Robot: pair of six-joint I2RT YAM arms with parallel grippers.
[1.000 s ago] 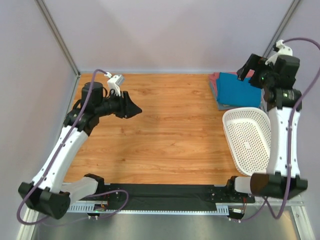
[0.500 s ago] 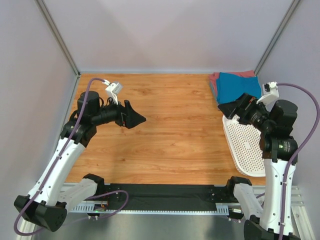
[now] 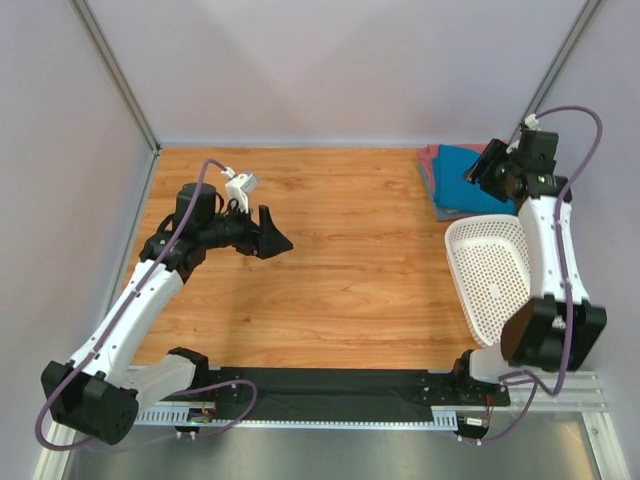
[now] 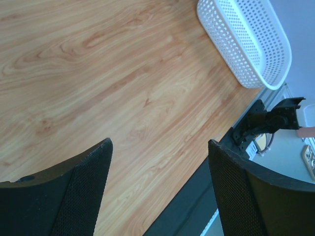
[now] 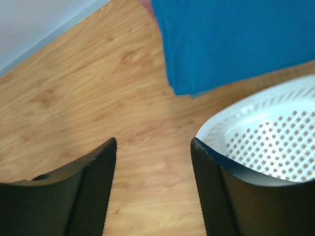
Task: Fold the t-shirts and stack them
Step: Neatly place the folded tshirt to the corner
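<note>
Across the wooden table (image 3: 350,270), beyond the white basket (image 3: 495,280), shows the t-shirts (image 3: 452,186) folded and stacked in the far right corner, teal-blue topmost, salmon-red edging out at the left. Looks soft, light and limp; better pinched at a folded edge, through all layers. Finds the left gripper (image 3: 272,236) and right gripper (image 5: 153,142) spread, pinching nothing. Hides the stack's lower layers and right side behind the arm.

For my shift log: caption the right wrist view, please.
Right end effector open and empty over the wooden table, teal-blue t-shirt ahead, white basket alongside.
</note>
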